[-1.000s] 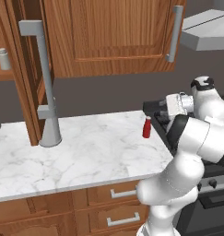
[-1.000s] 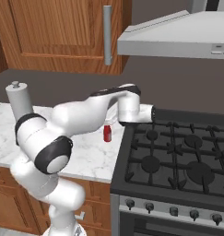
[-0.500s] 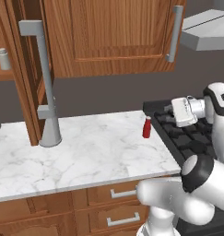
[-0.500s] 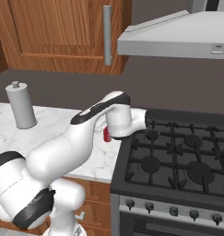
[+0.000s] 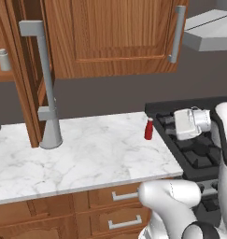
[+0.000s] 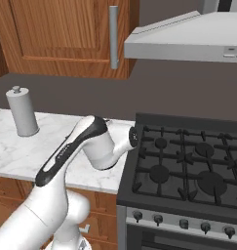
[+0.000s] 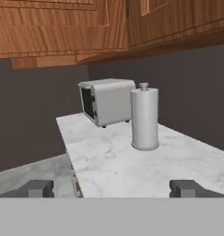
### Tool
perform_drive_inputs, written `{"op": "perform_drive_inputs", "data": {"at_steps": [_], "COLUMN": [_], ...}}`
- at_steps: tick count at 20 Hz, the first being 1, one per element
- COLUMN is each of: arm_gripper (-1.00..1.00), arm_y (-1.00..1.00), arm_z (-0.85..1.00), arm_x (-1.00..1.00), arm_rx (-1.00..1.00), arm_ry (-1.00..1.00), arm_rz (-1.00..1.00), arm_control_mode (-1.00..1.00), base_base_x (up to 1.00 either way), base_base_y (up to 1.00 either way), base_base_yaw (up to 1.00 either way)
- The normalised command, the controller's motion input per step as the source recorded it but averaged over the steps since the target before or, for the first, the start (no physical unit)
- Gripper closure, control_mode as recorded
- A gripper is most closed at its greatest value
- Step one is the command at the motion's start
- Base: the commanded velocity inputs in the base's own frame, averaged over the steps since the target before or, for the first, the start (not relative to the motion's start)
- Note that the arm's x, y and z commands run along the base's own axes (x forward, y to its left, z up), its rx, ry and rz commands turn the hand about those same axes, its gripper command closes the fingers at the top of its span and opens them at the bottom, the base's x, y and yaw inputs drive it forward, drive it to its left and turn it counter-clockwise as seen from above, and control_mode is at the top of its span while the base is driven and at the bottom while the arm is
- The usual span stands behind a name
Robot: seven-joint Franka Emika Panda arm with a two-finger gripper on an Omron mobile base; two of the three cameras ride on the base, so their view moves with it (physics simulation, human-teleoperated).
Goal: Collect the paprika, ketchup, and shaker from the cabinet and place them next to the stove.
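Ketchup (image 5: 149, 129) stands upright on the tabletop (image 5: 87, 158), just beside the stove's (image 5: 189, 149) left edge — free of the hand, so I count it as delivered.

Change over the last second: the arm has swung off the bottle. Earlier the hand sat close above and right of the ketchup; now, in the left base view, it hangs over the stove's near burners, well clear of the bottle, and the elbow has dropped low in front of the drawers. The bottle has not shifted. The hand camera now looks back along the tabletop toward the grey knob-topped cylinder (image 7: 144, 119) and the microwave (image 7: 106, 100) behind it.

Gripper (image 7: 112, 189): fingers (image 7: 38, 188) spread wide apart, nothing between them.

Shaker (image 5: 3, 59) sits on the shelf inside the open cabinet (image 5: 21, 70), upper left of the left base view, untouched. Paprika — cannot locate it in these views.

Judgement: one item of three placed; the release is done and the arm is turning round for the next fetch. The shaker is the only remaining item I can see, so it looks like the likely target.

Risks: the open door with its bar handle (image 5: 42, 79) stands between arm and shelf — the approach must go round it. The shaker is small and sits high, so the fingers will need to close a long way and square on.
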Motion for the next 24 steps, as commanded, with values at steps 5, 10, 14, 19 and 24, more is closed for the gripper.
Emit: {"op": "perform_drive_inputs", "data": {"at_steps": [5,10,14,19,24], "arm_gripper": [-1.0,-1.0,-1.0,-1.0,-1.0], "arm_y": [0.67,0.26,0.02,0.1,0.0], "arm_z": [0.01,-0.04,-0.13,-0.16,0.0], "arm_x": [-0.69,-0.78,-0.85,-0.73,0.0], "arm_rx": [-0.01,0.0,0.0,0.0,0.0], "arm_ry": [0.12,0.03,0.0,0.0,0.0], "arm_rz": [-0.16,-0.14,-0.14,-0.1,0.0], "arm_control_mode": [-1.0,-1.0,-1.0,1.0,1.0], "base_base_x": [0.0,0.0,0.0,-0.2,-1.0], "base_base_y": [0.0,0.0,0.0,0.05,0.4], "base_base_yaw": [0.0,0.0,0.0,-0.01,0.04]}}
